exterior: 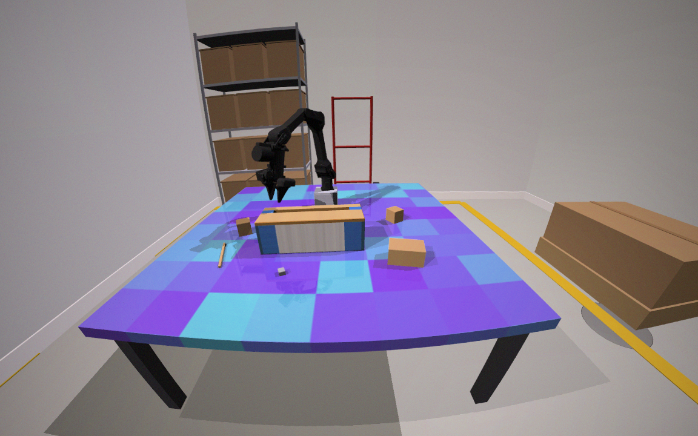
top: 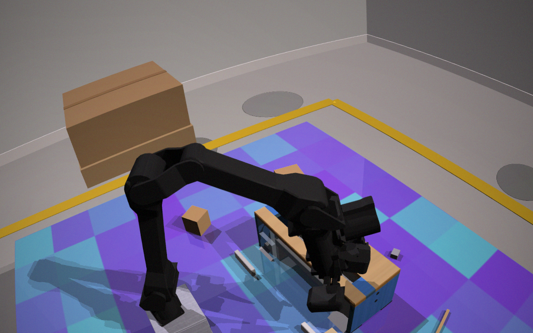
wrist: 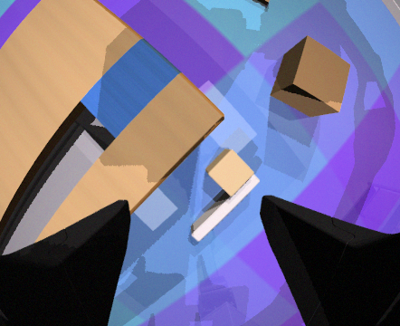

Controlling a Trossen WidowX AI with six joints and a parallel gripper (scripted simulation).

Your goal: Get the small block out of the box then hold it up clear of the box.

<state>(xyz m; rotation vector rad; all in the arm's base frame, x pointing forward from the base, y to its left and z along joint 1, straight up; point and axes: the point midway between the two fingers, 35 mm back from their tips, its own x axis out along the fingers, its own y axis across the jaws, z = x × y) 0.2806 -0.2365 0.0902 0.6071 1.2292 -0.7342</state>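
The clear-fronted box [top: 384, 268] [exterior: 311, 238] [wrist: 42, 50] stands upright on the table [exterior: 362, 320], with an open slot along its top. A small light tan block [wrist: 230, 172] [top: 331, 330] is outside the box, on the table in front of its clear side near one end. It lies close beside a white bar [wrist: 223, 214] [top: 309, 328]; whether they touch I cannot tell. My gripper [wrist: 196, 208] [exterior: 275, 200] is open and empty, above the box's front edge and the table in front. The block lies beyond the fingertips in the wrist view. The exterior view shows no block, as the box hides it.
A brown cube [wrist: 318, 77] [exterior: 243, 226] stands off the box's near end. Another cube [top: 196, 219] [exterior: 394, 214], a larger block [exterior: 406, 252] [top: 289, 169], a tiny grey cube [top: 395, 253] [exterior: 281, 270], a thin stick [top: 442, 321] [exterior: 222, 254] and a second white bar [top: 245, 262] lie around it.
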